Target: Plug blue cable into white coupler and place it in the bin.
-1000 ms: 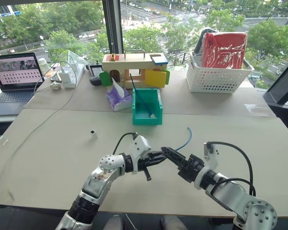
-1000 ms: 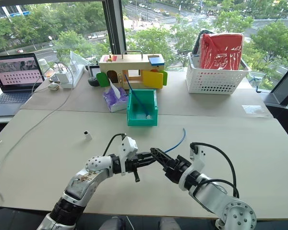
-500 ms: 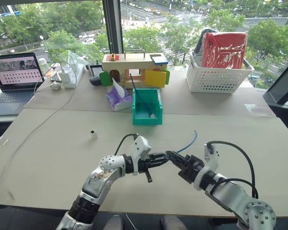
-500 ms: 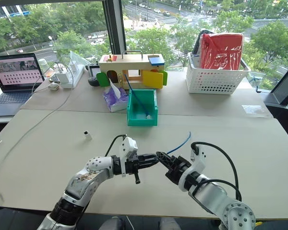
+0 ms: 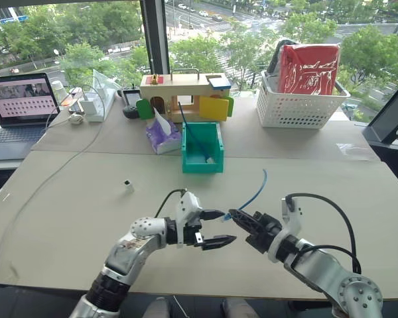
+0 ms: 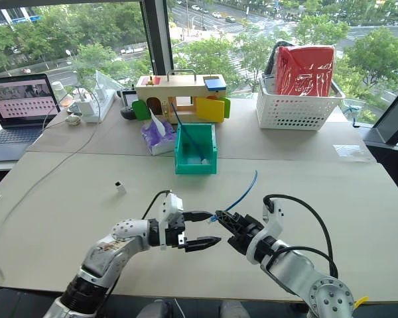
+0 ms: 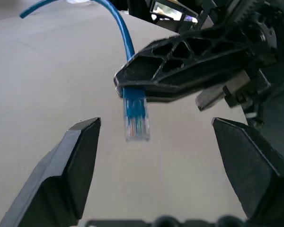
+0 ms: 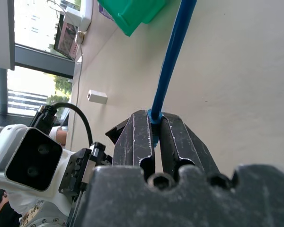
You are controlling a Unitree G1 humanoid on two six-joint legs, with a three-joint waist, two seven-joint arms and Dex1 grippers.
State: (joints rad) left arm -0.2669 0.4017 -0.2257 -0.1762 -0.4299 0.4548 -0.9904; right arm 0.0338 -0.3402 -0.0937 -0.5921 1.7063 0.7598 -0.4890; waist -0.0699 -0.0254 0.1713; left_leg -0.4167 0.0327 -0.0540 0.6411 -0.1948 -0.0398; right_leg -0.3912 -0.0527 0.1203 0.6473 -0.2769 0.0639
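Right gripper (image 5: 233,214): fingers clamped together on the blue cable (image 5: 255,193) just behind its plug (image 7: 135,116). The plug protrudes past the fingertips; the rest of the cable arcs up and away above the tabletop (image 5: 331,192).

Left gripper (image 5: 215,228): fingers spread wide apart, holding nothing, facing the plug without touching it.

White coupler (image 5: 129,186): resting on the tabletop, well apart from both grippers.

Bin (image 5: 203,148): standing further back on the tabletop, beyond the grippers.
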